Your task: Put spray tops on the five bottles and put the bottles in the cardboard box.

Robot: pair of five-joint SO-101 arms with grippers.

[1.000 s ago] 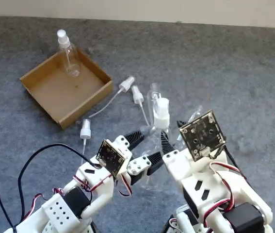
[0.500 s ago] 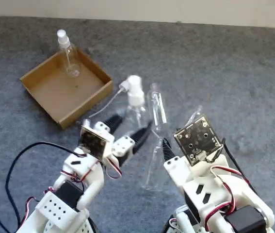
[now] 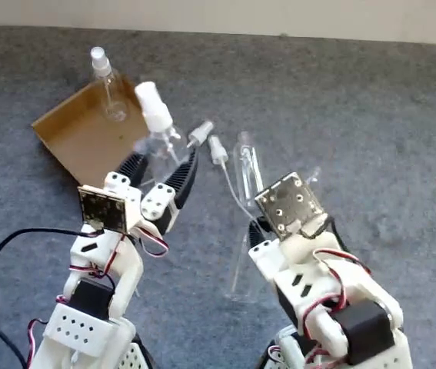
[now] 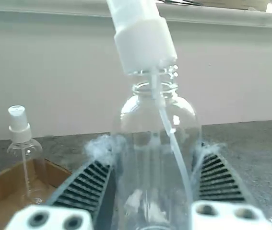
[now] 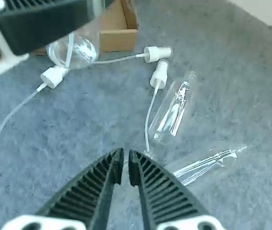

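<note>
High view showed the left gripper (image 3: 158,171) had swung over from the middle to the brown cardboard box (image 3: 71,131), squeezing a clear plastic bottle (image 3: 161,142) with a white spray top (image 3: 151,100). I think dropping it in came next. One capped bottle (image 3: 110,88) stood in the box already. The right gripper (image 5: 125,165), nearly closed, held nothing.
</note>
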